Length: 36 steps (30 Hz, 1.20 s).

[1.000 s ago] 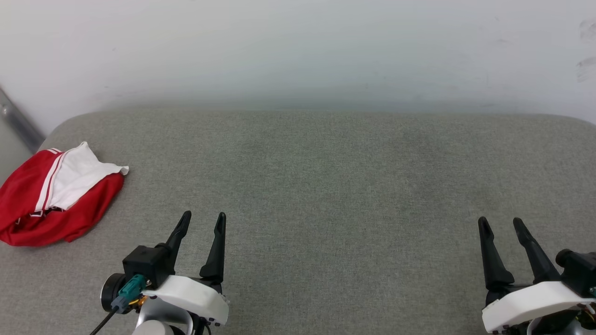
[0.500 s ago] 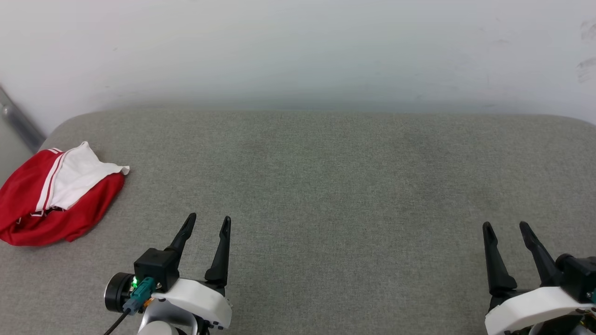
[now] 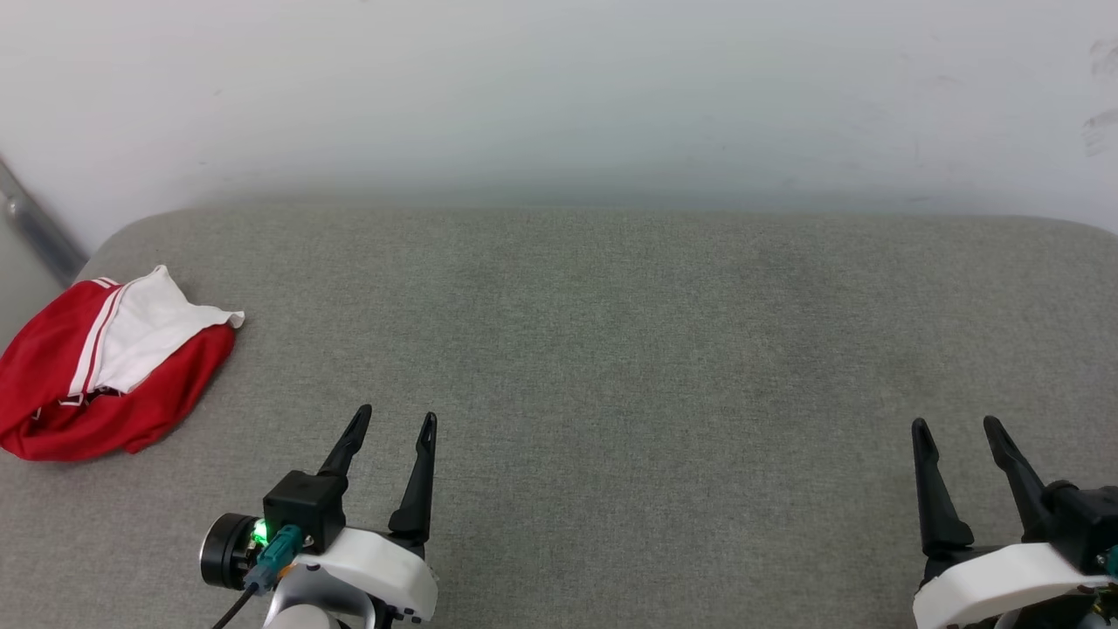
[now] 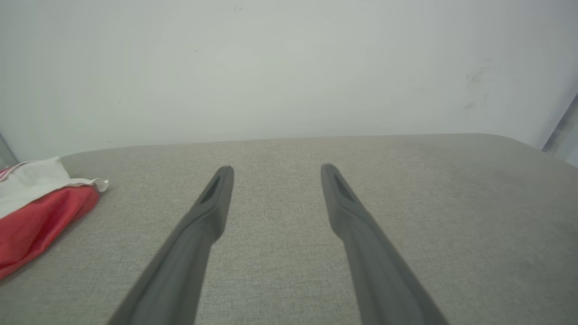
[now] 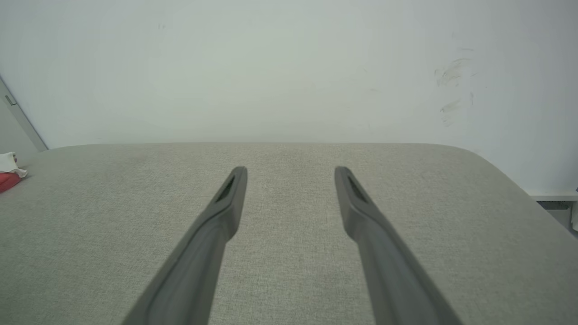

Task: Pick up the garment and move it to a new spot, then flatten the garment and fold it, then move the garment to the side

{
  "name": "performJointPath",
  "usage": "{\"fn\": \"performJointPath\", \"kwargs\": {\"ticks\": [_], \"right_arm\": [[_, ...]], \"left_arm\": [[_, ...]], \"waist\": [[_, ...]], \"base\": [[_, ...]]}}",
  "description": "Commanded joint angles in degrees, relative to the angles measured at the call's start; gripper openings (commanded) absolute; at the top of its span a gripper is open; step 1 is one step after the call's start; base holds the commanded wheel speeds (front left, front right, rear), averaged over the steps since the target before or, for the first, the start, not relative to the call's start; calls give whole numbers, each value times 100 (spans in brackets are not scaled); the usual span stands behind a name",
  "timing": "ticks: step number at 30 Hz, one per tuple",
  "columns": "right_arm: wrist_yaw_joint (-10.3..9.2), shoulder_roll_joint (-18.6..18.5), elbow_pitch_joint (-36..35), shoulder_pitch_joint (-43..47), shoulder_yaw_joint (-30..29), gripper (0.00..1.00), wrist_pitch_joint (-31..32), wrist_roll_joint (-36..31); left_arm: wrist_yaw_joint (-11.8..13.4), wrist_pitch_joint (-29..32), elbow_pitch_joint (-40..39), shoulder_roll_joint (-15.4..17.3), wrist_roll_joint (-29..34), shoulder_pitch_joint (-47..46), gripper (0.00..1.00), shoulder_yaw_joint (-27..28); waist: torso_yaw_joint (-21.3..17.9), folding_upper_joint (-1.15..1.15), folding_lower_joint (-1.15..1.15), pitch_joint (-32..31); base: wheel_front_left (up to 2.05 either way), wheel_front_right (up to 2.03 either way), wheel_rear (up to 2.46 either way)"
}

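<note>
Where the garment (image 3: 105, 384) lies: at the left end of the counter (image 3: 611, 349), close to its far-left rounded corner and well clear of the middle.
Garment, condition: crumpled in a loose heap; red cloth underneath, a white sleeve on top, red-and-white striped trim along the sleeve's edge.
Garment, contact: resting on the counter alone, with neither gripper touching it.
Garment, wrist views: red-and-white heap at the left edge of the left wrist view (image 4: 36, 216); a small red-and-white corner at the far left edge of the right wrist view (image 5: 9, 180).
Left gripper (image 3: 396, 416): the nearer of the two to the garment, to its right and closer to the robot, apart from it; fingers (image 4: 198, 243) spread wide, nothing between them, pointing toward the wall (image 3: 559, 87).
Left wrist fittings: black block with a green light (image 3: 259, 529) lit, teal connector (image 3: 272, 557), dark cable (image 3: 231, 613).
Right gripper (image 3: 955, 424): at the counter's right end, well apart from the garment; fingers (image 5: 203, 253) spread wide, holding nothing, bare counter between the tips.
Counter, surface: grey woven fabric cover, rounded corners.
Wall, surface: pale, with faint scuff marks at upper right.
Metal strip (image 3: 35, 231): grey, slanted, at the left edge behind the garment.
</note>
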Motion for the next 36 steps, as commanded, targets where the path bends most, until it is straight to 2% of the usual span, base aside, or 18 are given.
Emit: {"fn": "performJointPath", "kwargs": {"ticks": [1,6,21,27,36], "right_arm": [[-2,16,5,46,-8,100,-39,-103],[-2,17,84,2,-25,100,-142,-276],[-2,17,268,-135,-47,100,-307,-250],[-2,16,213,-188,67,100,-334,-281],[-3,15,73,-281,374,100,-343,-313]], "left_arm": [[-10,-46,3,3,94,-98,100,7],[-47,-95,68,-25,261,-100,100,46],[-97,-85,141,-128,141,-161,100,209],[-91,-85,137,-144,135,-221,100,378],[-86,-85,104,-176,129,-265,100,686]], "waist": [[2,0,0,1],[11,0,0,10],[220,0,0,60],[575,0,0,99],[1346,0,0,193]], "base": [[0,0,0],[0,0,0],[0,0,0],[0,0,0],[0,0,0]]}}
